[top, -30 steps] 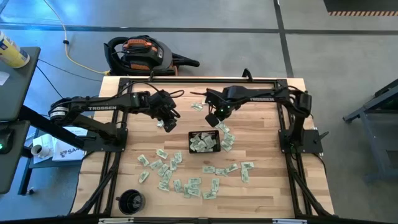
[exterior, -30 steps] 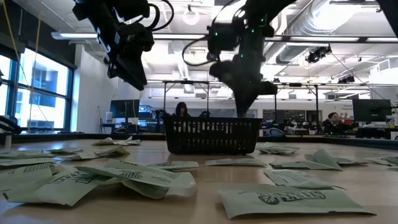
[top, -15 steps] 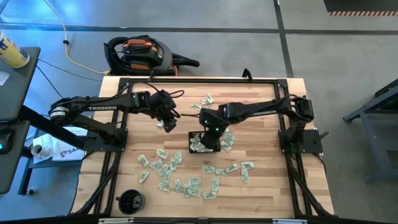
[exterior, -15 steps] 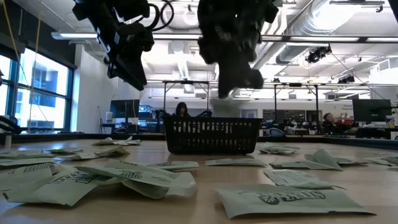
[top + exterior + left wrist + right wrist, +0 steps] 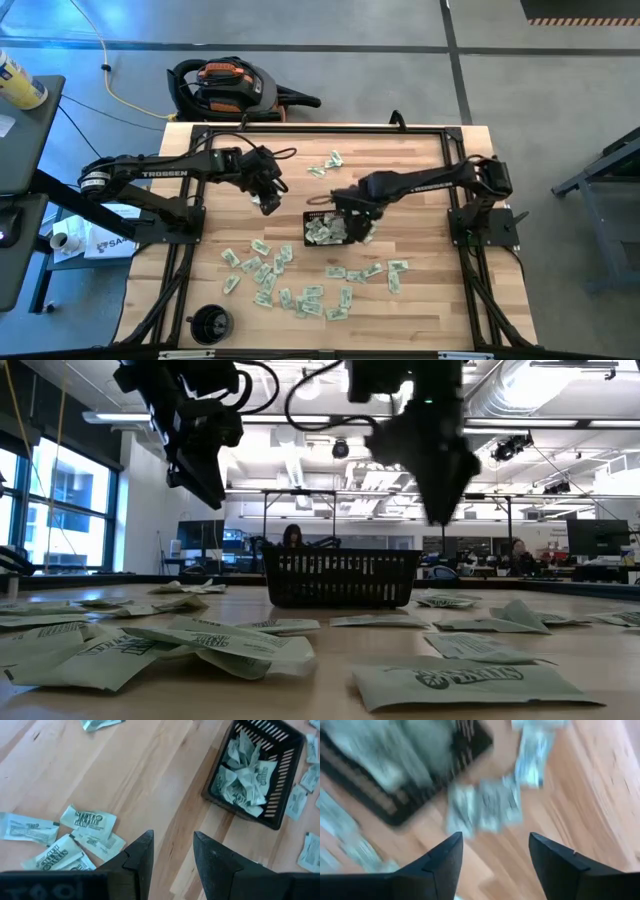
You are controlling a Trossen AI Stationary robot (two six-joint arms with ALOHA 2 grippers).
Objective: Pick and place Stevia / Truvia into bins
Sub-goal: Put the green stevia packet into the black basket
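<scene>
The black mesh bin [image 5: 306, 230] stands mid-table with several pale green Stevia sachets [image 5: 245, 775] lying inside it. Many more sachets [image 5: 290, 285] lie flat on the near part of the table, and a few [image 5: 325, 165] lie on the far part. My right gripper [image 5: 358, 230] hangs open above the bin's right edge; in its wrist view nothing lies between its fingers [image 5: 495, 855], and loose sachets [image 5: 485, 810] show below, beside the bin. My left gripper [image 5: 268, 204] hovers open and empty [image 5: 172, 845] left of the bin, high above the wood.
A round black cup [image 5: 210, 322] sits at the table's near left corner. Black frame rails [image 5: 300, 130] run along the table's far and side edges. Loose sachets lie just right of the bin. People sit far off in the room [image 5: 292, 538].
My right gripper has swung from the far side of the bin toward the table's near edge, passing over the bin, and now hangs above the bin's right edge.
</scene>
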